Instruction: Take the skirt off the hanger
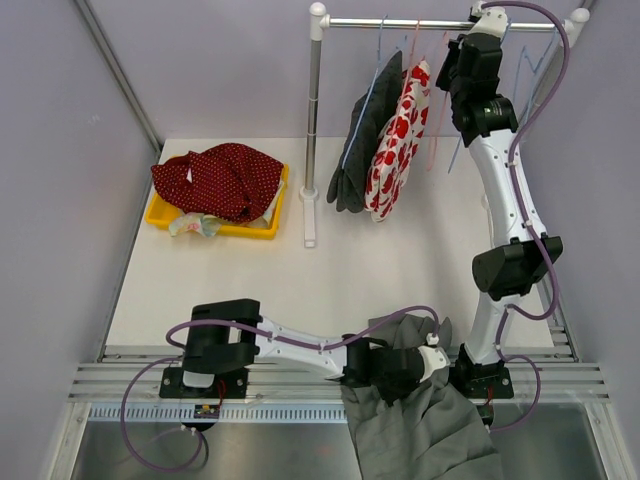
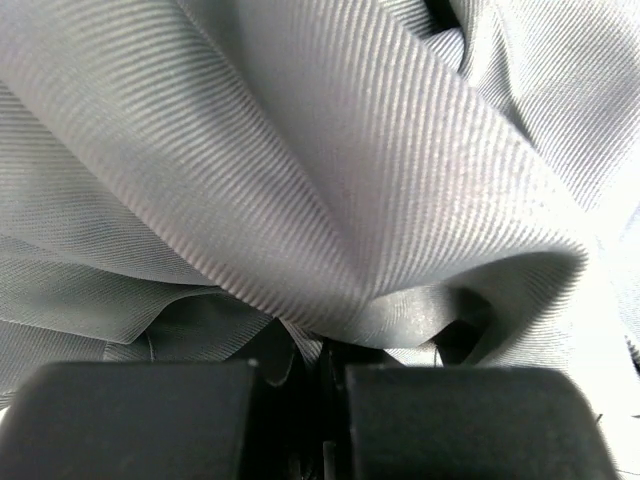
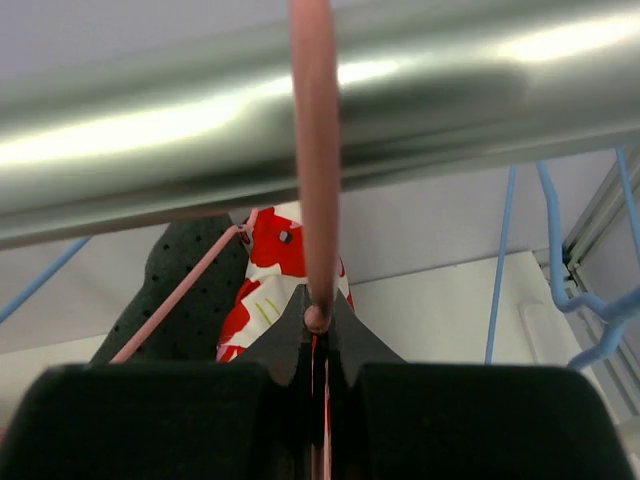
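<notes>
One grey twill skirt, softly crumpled, bunches ahead of the left jaws, pinched shut on it. The right jaws clamp one thin pink hanger; one dark speckled garment and one red-white garment hang beside them.

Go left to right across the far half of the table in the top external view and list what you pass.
yellow tray → rack's upright post → dark grey garment → red-and-white garment → right arm
</notes>
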### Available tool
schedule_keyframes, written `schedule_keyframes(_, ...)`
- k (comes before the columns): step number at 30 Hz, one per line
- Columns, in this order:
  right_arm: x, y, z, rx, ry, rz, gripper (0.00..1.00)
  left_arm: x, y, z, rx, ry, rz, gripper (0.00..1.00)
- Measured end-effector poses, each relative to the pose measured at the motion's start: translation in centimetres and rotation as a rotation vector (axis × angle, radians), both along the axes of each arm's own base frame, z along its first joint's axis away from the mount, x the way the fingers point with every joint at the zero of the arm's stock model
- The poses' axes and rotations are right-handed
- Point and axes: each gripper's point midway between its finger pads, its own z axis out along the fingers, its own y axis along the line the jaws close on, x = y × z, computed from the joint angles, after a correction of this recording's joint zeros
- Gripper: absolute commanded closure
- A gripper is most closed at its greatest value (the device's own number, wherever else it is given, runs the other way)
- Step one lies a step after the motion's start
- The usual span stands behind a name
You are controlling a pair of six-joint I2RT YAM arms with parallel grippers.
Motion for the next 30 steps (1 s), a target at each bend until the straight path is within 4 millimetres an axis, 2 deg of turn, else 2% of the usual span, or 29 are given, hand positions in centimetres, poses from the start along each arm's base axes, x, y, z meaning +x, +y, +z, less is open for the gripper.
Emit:
schedule_keyframes(6,-0.7,-0.2,-0.2,0.003,-0.010,-0.002,1.00,0.2,0.2,0.2,0.009,-0.010,0.004,1.00)
schedule_keyframes(9,-1.1,-0.2,-0.3,0.005,-0.007,-0.003,1.00,0.7,0.9,1.8,0.027,-0.047,0.016,1.00)
schedule_keyframes(12,-1.5,-0.3,-0.3,0.008,-0.005,-0.003,1.00,1.8,1.6,6.0,-0.004,-0.108,0.044,1.00)
schedule_keyframes(17,-2.5,-0.5,-0.4,0.017,-0.010,-0.006,1.00,4.6,2.6,16.7,-0.153,-0.237,0.143,1.00)
schedule_keyframes(20,-3.2,-0.8,-0.5,0.025,-0.006,-0.018,0.61,7.2,4.6,22.8,-0.220,-0.327,0.235,1.00)
schedule_keyframes(21,-3.5,-0.9,-0.8,0.027,0.008,-0.027,0.45,8.2,5.4,24.6,-0.239,-0.356,0.269,1.00)
schedule_keyframes(23,-3.8,-1.1,-1.9,0.025,0.038,-0.036,0.34,10.5,7.2,27.6,-0.260,-0.413,0.339,1.00)
schedule_keyframes(27,-4.3,-1.4,-4.1,0.010,0.096,-0.049,0.29,15.4,11.6,32.0,-0.269,-0.523,0.489,1.00)
schedule_keyframes(29,-4.5,-1.5,-4.9,0.006,0.123,-0.052,0.18,17.3,13.6,33.4,-0.257,-0.569,0.551,1.00)
schedule_keyframes(30,-4.6,-1.5,-5.1,0.004,0.131,-0.053,0.09,18.1,14.6,34.1,-0.251,-0.593,0.578,1.00)
